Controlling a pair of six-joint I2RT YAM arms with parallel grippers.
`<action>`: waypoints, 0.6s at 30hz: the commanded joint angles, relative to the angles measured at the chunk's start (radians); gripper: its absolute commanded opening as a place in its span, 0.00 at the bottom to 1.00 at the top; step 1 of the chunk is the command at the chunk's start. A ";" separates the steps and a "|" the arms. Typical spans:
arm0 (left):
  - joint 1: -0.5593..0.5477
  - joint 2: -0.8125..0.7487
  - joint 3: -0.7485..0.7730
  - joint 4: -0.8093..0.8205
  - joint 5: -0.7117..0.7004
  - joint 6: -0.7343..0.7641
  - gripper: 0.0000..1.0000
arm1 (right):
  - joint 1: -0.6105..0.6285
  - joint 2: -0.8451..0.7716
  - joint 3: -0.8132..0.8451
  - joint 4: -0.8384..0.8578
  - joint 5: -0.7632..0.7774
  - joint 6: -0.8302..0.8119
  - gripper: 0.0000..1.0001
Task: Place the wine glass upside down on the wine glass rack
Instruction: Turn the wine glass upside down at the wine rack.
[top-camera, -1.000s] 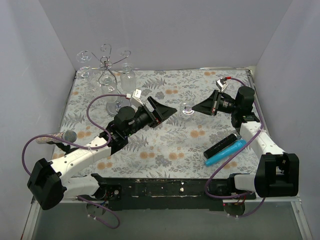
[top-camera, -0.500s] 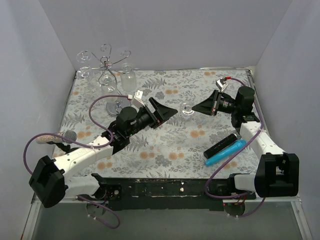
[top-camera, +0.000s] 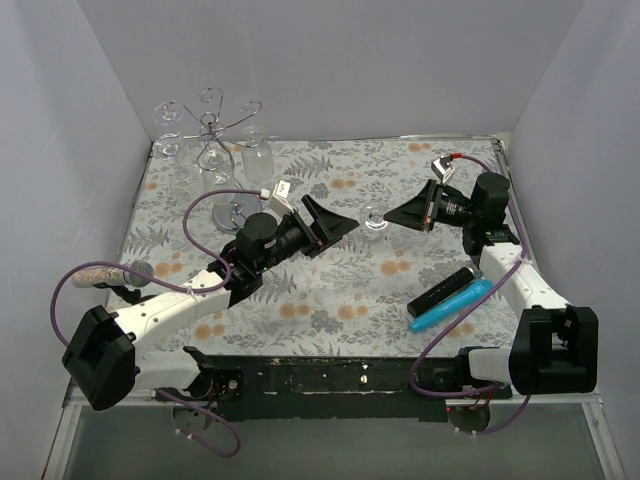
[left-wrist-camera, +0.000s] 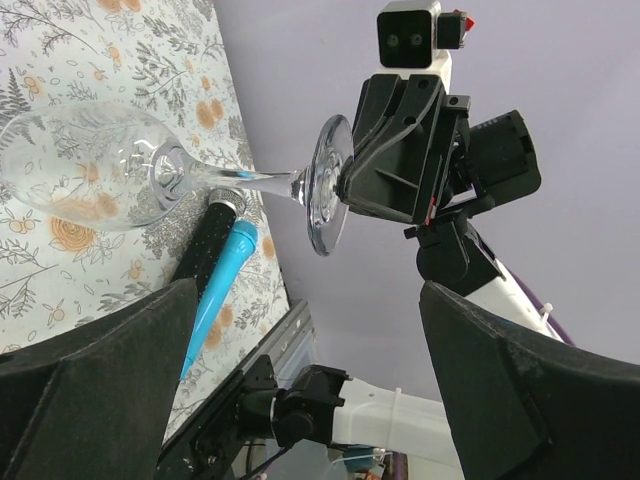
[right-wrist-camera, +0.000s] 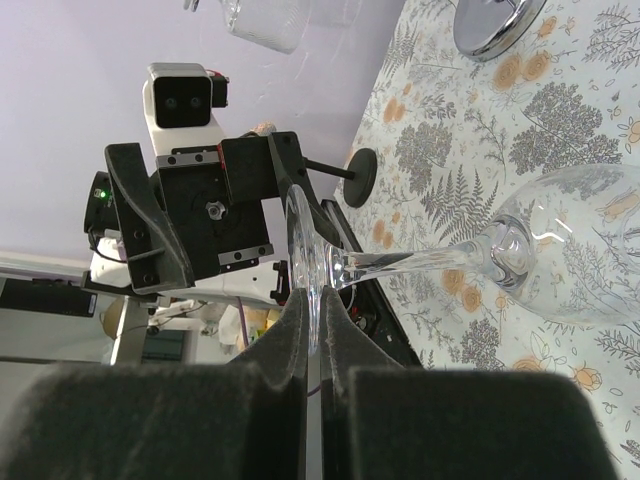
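The clear wine glass (top-camera: 374, 218) hangs in mid-air over the table's middle, upside down. My right gripper (top-camera: 392, 216) is shut on the rim of its round foot (right-wrist-camera: 304, 262); its stem (right-wrist-camera: 420, 262) and bowl (right-wrist-camera: 575, 250) point down. My left gripper (top-camera: 345, 228) is wide open just left of the glass, facing it, with nothing between its fingers (left-wrist-camera: 100, 380). From the left wrist the bowl (left-wrist-camera: 90, 165) and foot (left-wrist-camera: 328, 185) show ahead of the jaws. The silver wine glass rack (top-camera: 212, 140) stands at the back left on a shiny round base (right-wrist-camera: 495, 22).
Other glasses (top-camera: 168, 115) hang on the rack. A black and a blue cylinder (top-camera: 450, 297) lie side by side at the front right. A microphone-like object (top-camera: 115, 272) lies by the left edge. White walls close in the floral tabletop (top-camera: 330, 300).
The left arm has moved right, bringing its open gripper closer to the glass. The right arm and the glass have stayed put.
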 joint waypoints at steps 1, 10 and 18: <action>-0.004 0.007 -0.006 0.033 0.033 -0.008 0.93 | -0.006 -0.019 0.014 0.096 -0.027 0.009 0.01; -0.004 0.073 0.023 0.046 0.076 -0.013 0.93 | -0.006 0.000 0.022 0.102 -0.032 0.013 0.01; -0.004 0.104 0.047 0.062 0.076 -0.022 0.92 | -0.006 0.000 0.017 0.105 -0.032 0.015 0.01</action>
